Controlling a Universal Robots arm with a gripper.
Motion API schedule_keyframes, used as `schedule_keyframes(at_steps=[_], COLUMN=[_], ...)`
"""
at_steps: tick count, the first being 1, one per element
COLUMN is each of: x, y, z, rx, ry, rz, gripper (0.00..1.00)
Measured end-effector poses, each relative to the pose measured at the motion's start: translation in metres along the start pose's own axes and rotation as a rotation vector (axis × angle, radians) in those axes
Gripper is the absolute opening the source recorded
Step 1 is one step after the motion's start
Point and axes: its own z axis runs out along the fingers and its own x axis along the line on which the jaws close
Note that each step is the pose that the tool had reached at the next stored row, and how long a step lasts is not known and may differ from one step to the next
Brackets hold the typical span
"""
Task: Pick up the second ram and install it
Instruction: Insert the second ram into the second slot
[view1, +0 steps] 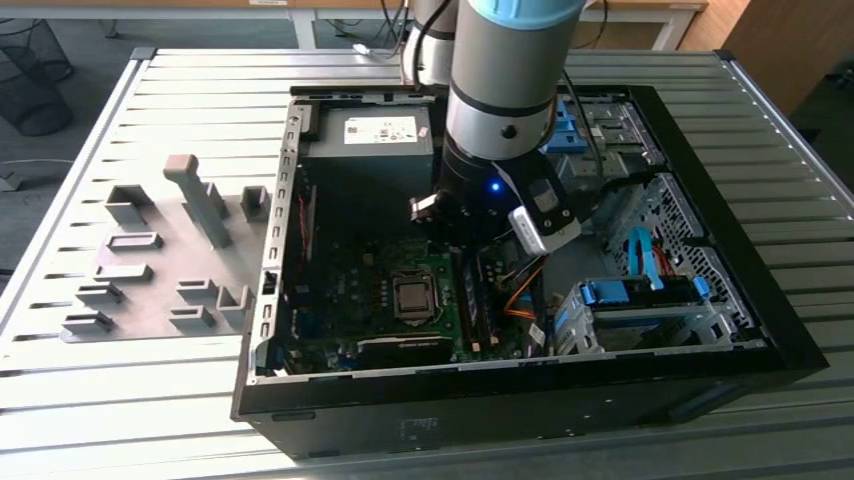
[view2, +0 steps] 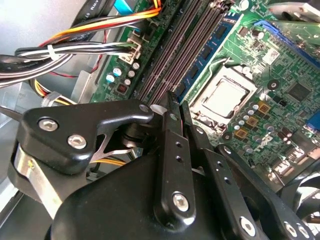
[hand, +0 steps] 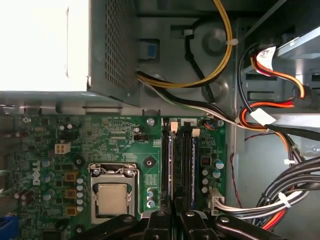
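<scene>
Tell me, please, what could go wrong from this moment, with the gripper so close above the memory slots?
1. The gripper sits low over the memory slots. A push that is slightly off line may strain a slot or the motherboard.
2. The cable bundle runs right beside the slots, so the arm could catch a wire when it moves.
3. I cannot tell whether the blue ram is fully seated.
</scene>
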Motion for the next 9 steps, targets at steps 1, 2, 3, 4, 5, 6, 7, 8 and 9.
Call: schedule_keyframes(at_steps=[1, 2, 3, 4, 5, 6, 7, 8, 9], x=[-0.0004, -0.0004, -0.0005, -0.0016, -0.0024, -0.0027, -0.0028, -0.0028, -0.0028], y=[0.0, 0.0, -0.0001, -0.0002, -0.0005, -0.0009, -0.0015, -0.0018, -0.002], z=[0.0001, 0.0001, 0.0004, 0.001, 0.002, 0.0034, 0.005, 0.0063, 0.0081], rx=[-0.0003, -0.0003, -0.0003, -0.0007, -0.0013, -0.0016, -0.0016, -0.0017, -0.0017], ry=[0.0052, 0.0063, 0.0064, 0.0064, 0.0063, 0.0064, 0.0065, 0.0065, 0.0066], rz=[0.0, 0.0, 0.0, 0.0, 0.0, 0.0, 0.0, 0.0, 0.0], gripper=[0.14, 0.14, 0.14, 0.14, 0.14, 0.14, 0.14, 0.14, 0.14])
